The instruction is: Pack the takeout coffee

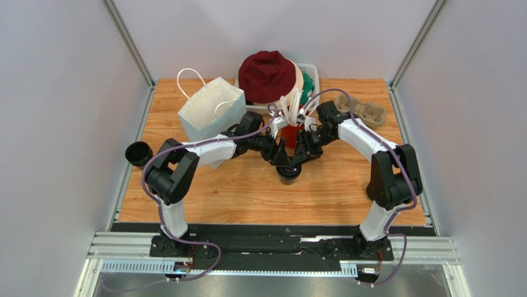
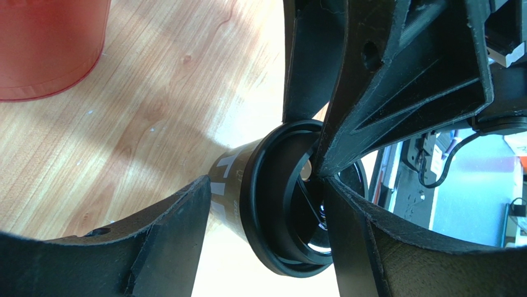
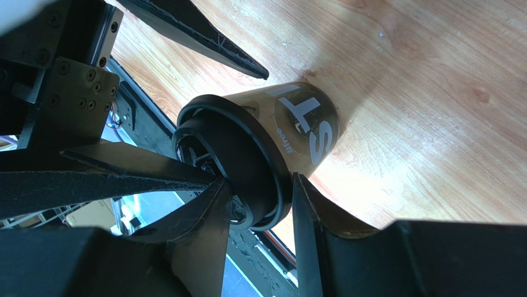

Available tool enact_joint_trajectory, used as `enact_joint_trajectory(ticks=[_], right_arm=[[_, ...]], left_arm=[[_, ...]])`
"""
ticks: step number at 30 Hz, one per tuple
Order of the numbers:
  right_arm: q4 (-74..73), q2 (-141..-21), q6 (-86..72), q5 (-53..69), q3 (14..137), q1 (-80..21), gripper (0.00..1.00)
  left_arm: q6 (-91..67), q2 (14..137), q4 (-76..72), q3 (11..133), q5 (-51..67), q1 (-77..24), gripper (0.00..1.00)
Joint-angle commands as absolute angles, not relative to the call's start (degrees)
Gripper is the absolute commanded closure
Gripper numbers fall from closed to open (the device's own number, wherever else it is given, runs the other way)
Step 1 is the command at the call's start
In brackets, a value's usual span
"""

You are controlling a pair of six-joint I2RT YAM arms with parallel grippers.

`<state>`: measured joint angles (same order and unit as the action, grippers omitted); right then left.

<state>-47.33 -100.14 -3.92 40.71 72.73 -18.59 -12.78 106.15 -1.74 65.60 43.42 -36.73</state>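
Presently, step in hand: lidding the cup, judged from the grips.

Top external view. The takeout coffee (image 1: 289, 172) stands upright on the table (image 1: 247, 198), centre, just in front of the red cup (image 1: 289, 135). The left gripper (image 1: 279, 159) and the right gripper (image 1: 301, 154) meet over it. A paper bag (image 1: 209, 111) stands back left, and a cup carrier (image 1: 369, 112) lies back right, both well apart from the coffee.

Left wrist view. The left claw is spread, its fingers (image 2: 154, 247) flanking the cup wall and the black lid (image 2: 281, 204). Firm contact cannot be told. The right claw's fingers cross from above onto the lid.

Right wrist view. The right claw is partly open on the lid's rim, one finger on the lid's top and the other against the wall just under the rim. The lid sits on the cup mouth, but whether it is seated all round cannot be told.

Next move, as a judgement: press the rim home while the cup is steadied, then release the lid and grasp the cup body for packing. A squeeze too hard may buckle the thin wall.
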Motion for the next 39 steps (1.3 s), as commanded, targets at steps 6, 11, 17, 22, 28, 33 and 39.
enact_joint_trajectory(ticks=[6, 11, 17, 22, 28, 33, 39], right_arm=[[-44.3, -100.0, -4.6, 45.5, 73.7, -19.2, 0.57], [-43.1, -100.5, -5.4, 42.7, 73.0, -19.3, 0.64], [-42.1, -100.5, -6.2, 38.8, 72.2, -20.0, 0.69], [-41.9, -100.0, -6.1, 37.8, 72.0, -20.7, 0.71], [-42.0, -99.7, -5.5, 37.4, 71.5, -20.9, 0.71], [-42.3, -99.1, -4.8, 37.2, 71.2, -21.0, 0.71], [-42.4, -98.4, -4.5, 36.4, 70.9, -21.4, 0.71]], left_arm=[[-10.0, 107.0, 0.3, 63.1, 38.6, -37.9, 0.26], [-9.4, 106.9, -1.1, 63.0, 39.1, -38.0, 0.26], [-9.6, 104.9, -1.5, 63.7, 41.3, -38.0, 0.16], [-10.4, 102.7, -1.8, 64.4, 42.5, -38.0, 0.11], [-11.8, 101.6, -2.2, 65.3, 42.7, -37.9, 0.09], [-13.0, 99.5, -2.2, 66.1, 43.3, -37.0, 0.09], [-13.4, 96.2, -2.1, 65.5, 44.8, -33.8, 0.09]])
